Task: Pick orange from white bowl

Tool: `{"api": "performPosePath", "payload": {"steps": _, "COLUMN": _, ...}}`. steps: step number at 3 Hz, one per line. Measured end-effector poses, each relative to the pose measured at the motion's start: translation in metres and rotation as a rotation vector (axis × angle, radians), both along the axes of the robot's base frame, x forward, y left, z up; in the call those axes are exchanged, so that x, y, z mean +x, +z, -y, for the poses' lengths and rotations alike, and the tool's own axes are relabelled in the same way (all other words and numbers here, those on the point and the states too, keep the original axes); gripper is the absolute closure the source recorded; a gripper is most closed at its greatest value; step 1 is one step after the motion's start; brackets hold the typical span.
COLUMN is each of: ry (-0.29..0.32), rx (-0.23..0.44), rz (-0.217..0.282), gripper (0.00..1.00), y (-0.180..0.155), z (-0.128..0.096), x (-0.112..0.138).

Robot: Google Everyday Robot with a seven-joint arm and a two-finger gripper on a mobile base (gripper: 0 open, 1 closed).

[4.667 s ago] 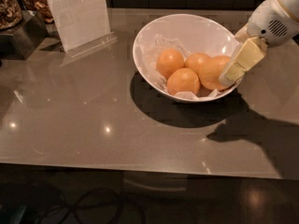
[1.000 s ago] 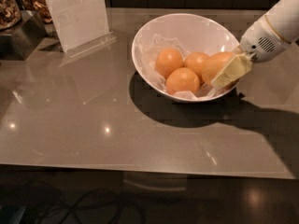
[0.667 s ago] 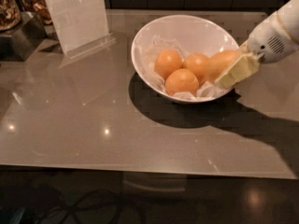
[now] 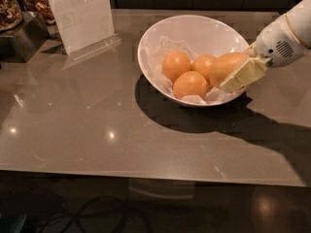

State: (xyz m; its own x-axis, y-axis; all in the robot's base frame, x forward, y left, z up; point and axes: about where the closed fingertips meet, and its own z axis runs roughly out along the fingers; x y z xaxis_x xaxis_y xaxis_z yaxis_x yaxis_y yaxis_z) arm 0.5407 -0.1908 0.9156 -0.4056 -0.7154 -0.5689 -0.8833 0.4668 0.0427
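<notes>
Pincer (image 4: 227, 79) clasps orange (image 4: 225, 62) at rim of white bowl (image 4: 204, 25) on glossy grey counter (image 4: 87, 130), room dim.

Pantry counter (image 4: 97, 130), snack jars (image 4: 8, 6); pincer (image 4: 226, 77) on orange (image 4: 226, 62)

Light: dim, warm, from above. Dark shadows fall forward from white bowl (image 4: 204, 32) and gripper (image 4: 232, 77) at the bowl's right rim. Small glare spots on countertop (image 4: 73, 110).

Dull yellow-orange orange (image 4: 227, 63); glossy white bowl (image 4: 204, 29); pale yellow gripper (image 4: 238, 74) at bowl's right rim; countertop (image 4: 73, 130) seemingly grey-brown.
</notes>
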Motion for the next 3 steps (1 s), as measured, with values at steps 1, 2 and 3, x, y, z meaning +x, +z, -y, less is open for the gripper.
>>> {"api": "performPosePath", "payload": {"steps": 1, "ry": 0.0, "rx": 0.0, "rz": 0.0, "gripper": 1.0, "y": 0.0, "z": 0.0, "x": 0.0}}
{"api": "performPosePath", "payload": {"steps": 2, "ry": 0.008, "rx": 0.005, "rz": 0.016, "gripper": 1.0, "y": 0.009, "z": -0.002, "x": -0.005}}
{"api": "performPosePath", "payload": {"steps": 3, "ry": 0.017, "rx": 0.019, "rz": 0.043, "gripper": 1.0, "y": 0.017, "z": -0.005, "x": -0.012}}
